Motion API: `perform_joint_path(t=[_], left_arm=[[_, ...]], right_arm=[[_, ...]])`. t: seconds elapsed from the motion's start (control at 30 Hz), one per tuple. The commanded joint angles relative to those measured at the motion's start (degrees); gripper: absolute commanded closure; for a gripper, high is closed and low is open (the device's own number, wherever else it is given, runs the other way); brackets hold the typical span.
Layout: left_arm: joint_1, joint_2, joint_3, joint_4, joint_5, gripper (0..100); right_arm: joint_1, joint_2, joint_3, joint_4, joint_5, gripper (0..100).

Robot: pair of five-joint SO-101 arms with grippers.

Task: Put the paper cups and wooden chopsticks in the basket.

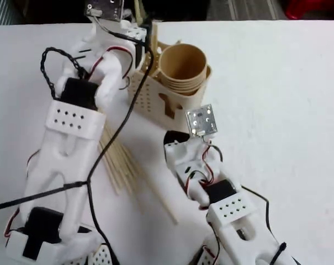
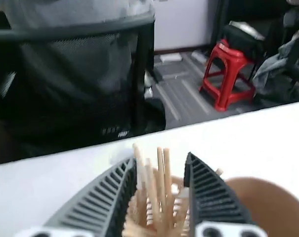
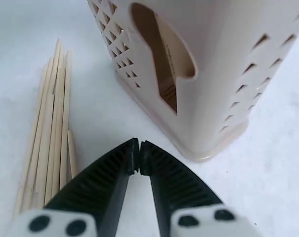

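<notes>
Near the far edge of the table, the basket holds a nested stack of paper cups and a cluster of upright sticks. The left hand brackets these with jaws apart — a gap shows on one side. More wooden chopsticks lie fanned mid-table beside the basket, the right hand near them, tips pressed together. Light, stiff and slick, they likely want a pinch near mid-length — several at once.

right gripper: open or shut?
Shut. In its wrist view the right gripper has its fingertips touching, with nothing between them.
</notes>
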Motion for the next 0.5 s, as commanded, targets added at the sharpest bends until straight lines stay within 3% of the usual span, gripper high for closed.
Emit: perform_joint_path(t=[0.0,0.23,0.47], left_arm=[[-2.42,-3.12,-8.53,11.08,-0.62,82],[-8.92,-3.21,-17.41,31.74,-4.40,82],[-15.43,-2.77,-17.58,45.89,-4.13,82]], right_arm=[[0.04,0.04,-0.26,-1.19,0.00,97.8],[0.31,0.04,-0.26,-1.19,0.00,97.8],[0.31,0.04,-0.26,-1.19,0.00,97.8]])
